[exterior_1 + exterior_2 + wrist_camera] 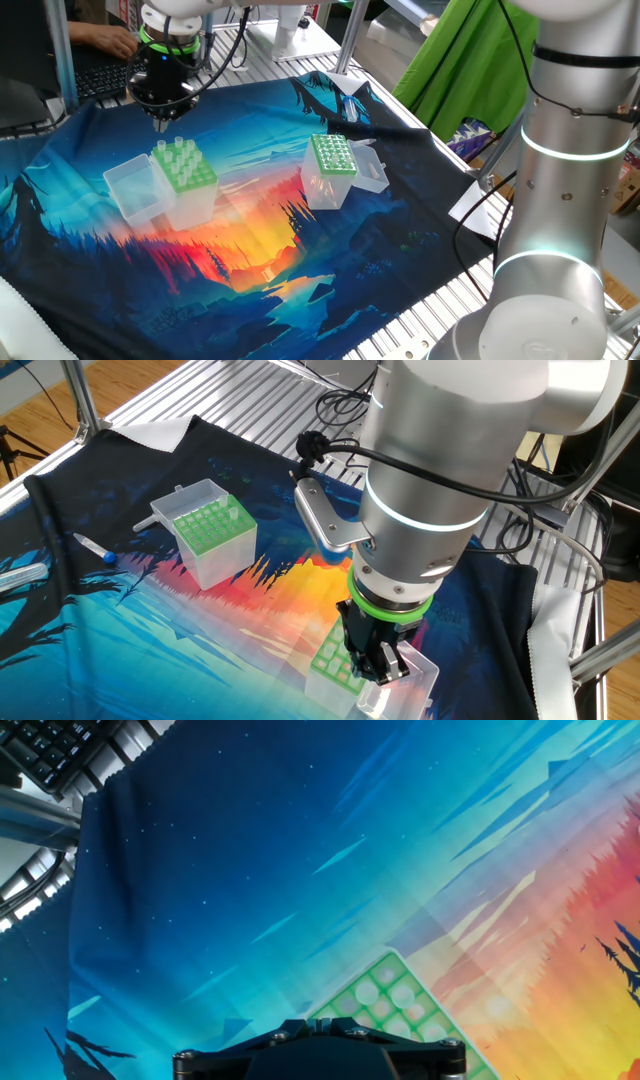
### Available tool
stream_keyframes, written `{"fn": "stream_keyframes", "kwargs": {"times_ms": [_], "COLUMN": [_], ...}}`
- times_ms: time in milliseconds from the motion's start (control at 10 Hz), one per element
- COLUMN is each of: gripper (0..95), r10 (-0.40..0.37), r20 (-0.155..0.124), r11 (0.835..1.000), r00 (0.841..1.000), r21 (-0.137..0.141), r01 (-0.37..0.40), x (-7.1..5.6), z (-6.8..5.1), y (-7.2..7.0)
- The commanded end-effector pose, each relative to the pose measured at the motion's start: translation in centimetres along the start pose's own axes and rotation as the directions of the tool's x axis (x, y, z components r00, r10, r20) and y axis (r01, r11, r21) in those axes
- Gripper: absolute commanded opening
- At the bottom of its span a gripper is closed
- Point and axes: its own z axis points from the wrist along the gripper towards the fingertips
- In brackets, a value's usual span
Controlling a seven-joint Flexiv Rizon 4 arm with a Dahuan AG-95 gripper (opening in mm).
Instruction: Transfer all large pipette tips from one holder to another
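Tabletop (430, 322) of metal slats, draped with a soft printed cloth (250, 250). The gripper (161, 124) points down, its jaws drawn near together. They pinch no tip.

At 5 o'clock below it, in one fixed view, stand the tips (178, 148): slim, translucent, tapering cones, upright in the holder (190, 190). The holder is a clear box with a pale green wide-holed plate, and its lid (130, 190) is open at 9 o'clock.

The target box (330, 165), with a darker, finely holed plate, stands well apart at 3 o'clock.

Likely hazards:
- A smooth cone may slip or tilt in a narrow pinch.
- A tilted tip would miss a small hole.
- A tight tip may lift its light box.
- Either box may skid on the cloth.
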Motion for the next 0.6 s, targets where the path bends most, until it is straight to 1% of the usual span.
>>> {"fn": "stream_keyframes", "kwargs": {"times_ms": [100, 200, 300, 400, 500, 600], "gripper": [0.0, 0.0, 0.0, 0.0, 0.0, 0.0], "r10": [0.0, 0.0, -0.111, -0.107, -0.104, -0.102], "r20": [0.0, 0.0, -0.044, -0.049, -0.066, -0.072], "r11": [1.0, 1.0, 0.994, 0.994, 0.995, 0.995], "r00": [1.0, 1.0, 0.993, 0.993, 0.992, 0.992], "r21": [0.0, 0.0, -0.017, -0.014, -0.01, -0.012], "r01": [0.0, 0.0, 0.11, 0.107, 0.103, 0.101], "x": [0.01, 0.01, 0.01, 0.01, 0.01, 0.01], "z": [-0.01, -0.01, -0.01, -0.01, -0.01, -0.01], "y": [-0.02, -0.02, -0.02, -0.02, -0.02, -0.02]}}
